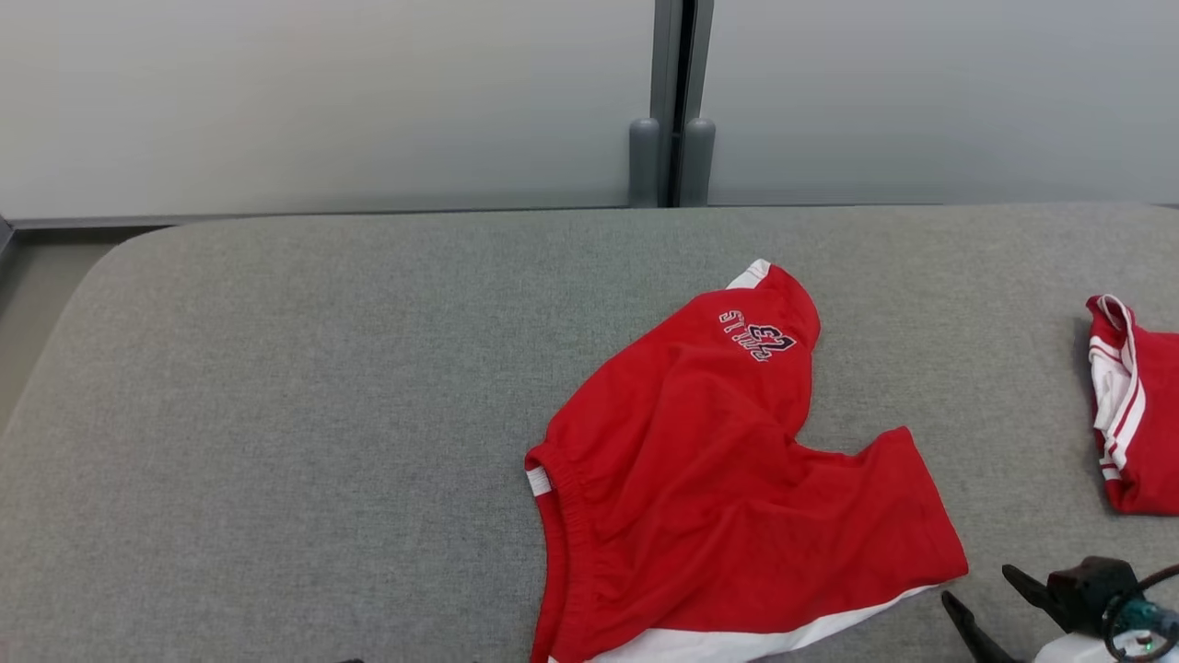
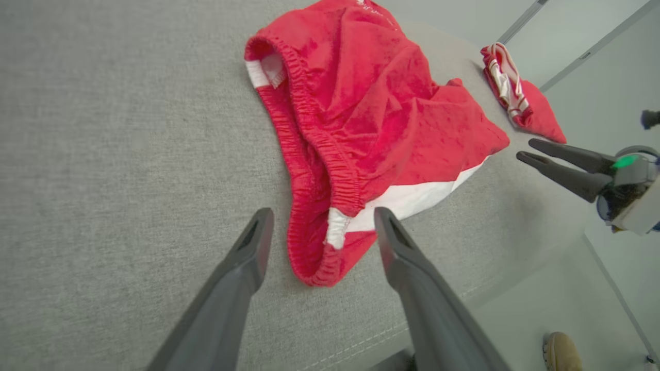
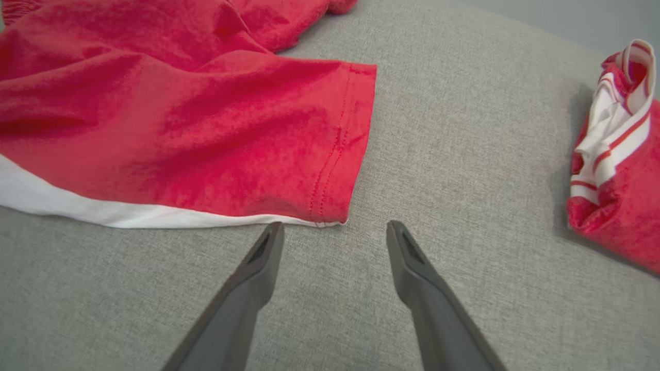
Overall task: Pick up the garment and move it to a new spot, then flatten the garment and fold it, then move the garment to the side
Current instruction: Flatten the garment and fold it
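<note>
Just ahead of the left gripper [image 2: 319,222] lies the garment [image 2: 371,113].

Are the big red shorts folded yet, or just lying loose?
Loose, not folded: the red shorts lie rumpled, legs splayed apart, waistband gaping.

Garment [image 1: 718,479]: bright red, white band along one leg edge, dark-and-white lettering near the far hem. Surface [image 1: 276,414] under it: heathered grey. Second cloth [image 1: 1138,414], right of garment: red with white stripes.
</note>
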